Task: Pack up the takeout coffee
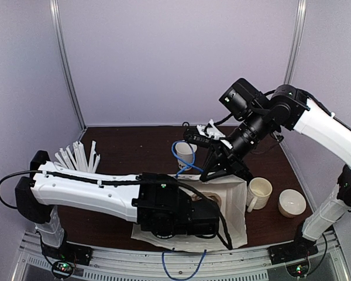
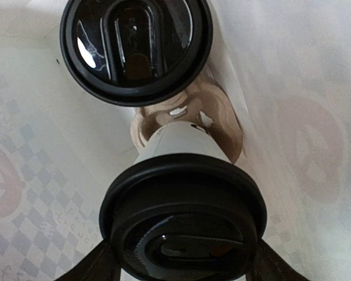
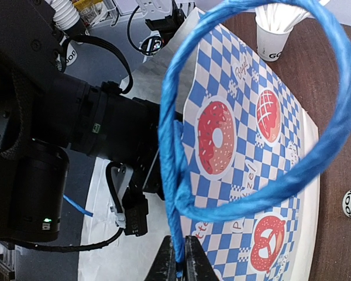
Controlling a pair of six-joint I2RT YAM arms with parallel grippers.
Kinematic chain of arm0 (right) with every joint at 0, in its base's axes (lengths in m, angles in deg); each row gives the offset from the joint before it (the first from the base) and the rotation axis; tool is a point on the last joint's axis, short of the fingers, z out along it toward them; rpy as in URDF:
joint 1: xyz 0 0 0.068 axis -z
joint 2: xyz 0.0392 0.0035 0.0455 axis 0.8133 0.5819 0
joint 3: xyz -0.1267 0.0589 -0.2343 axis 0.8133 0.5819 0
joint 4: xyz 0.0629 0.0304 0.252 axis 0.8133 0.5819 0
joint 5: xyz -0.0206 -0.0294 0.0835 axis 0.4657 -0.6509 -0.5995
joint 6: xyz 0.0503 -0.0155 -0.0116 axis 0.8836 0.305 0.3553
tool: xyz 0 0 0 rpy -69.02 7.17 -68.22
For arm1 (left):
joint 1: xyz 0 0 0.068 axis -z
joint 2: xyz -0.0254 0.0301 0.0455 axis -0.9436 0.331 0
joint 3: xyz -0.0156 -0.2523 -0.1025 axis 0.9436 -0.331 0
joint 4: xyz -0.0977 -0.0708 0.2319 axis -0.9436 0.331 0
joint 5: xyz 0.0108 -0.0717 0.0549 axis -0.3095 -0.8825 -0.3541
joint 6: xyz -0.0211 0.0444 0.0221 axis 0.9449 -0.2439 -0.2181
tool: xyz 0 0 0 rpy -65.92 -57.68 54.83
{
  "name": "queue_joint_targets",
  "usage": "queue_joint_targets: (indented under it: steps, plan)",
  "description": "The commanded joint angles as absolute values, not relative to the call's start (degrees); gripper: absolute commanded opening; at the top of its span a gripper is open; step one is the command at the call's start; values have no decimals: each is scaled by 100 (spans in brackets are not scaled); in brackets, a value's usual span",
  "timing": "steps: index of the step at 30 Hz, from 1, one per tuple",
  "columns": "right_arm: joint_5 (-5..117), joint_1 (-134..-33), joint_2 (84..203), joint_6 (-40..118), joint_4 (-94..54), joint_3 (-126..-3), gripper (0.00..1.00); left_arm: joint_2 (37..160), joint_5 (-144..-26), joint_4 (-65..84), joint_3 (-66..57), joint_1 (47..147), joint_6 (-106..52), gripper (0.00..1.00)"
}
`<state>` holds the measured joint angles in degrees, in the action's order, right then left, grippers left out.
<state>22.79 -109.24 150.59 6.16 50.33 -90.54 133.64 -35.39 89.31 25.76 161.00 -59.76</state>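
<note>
Dark table (image 1: 128, 149); right gripper (image 3: 178, 260) pinches blue handle (image 3: 167, 146), holding bag (image 3: 240, 175) open; left gripper (image 2: 181, 266) clamps cup (image 2: 181, 143) inside. Lower straight, six o'clock of the other cup (image 2: 136, 50).

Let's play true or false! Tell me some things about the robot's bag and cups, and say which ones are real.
1. The handle of the bag is blue. True.
2. The right gripper is pinching a straw. False: it is shut on the blue handle.
3. Two black-lidded cups are inside the bag. True.
4. The cream mug is in the bag. False: it stands on the table, beside the bag.
5. The bag has doughnuts and pretzels printed on it. True.
</note>
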Motion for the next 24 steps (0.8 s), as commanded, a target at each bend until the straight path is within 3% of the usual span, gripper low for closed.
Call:
queue_joint_targets:
  steps: [1,24]
  plan:
    - [2235,-10900,15119,683,5000,-9225,7,13257,-3388,8832,2390,15943,-5921,59]
    - [1446,-10900,15275,141,5554,-9362,9,12910,-3564,7988,2091,15749,-6201,58]
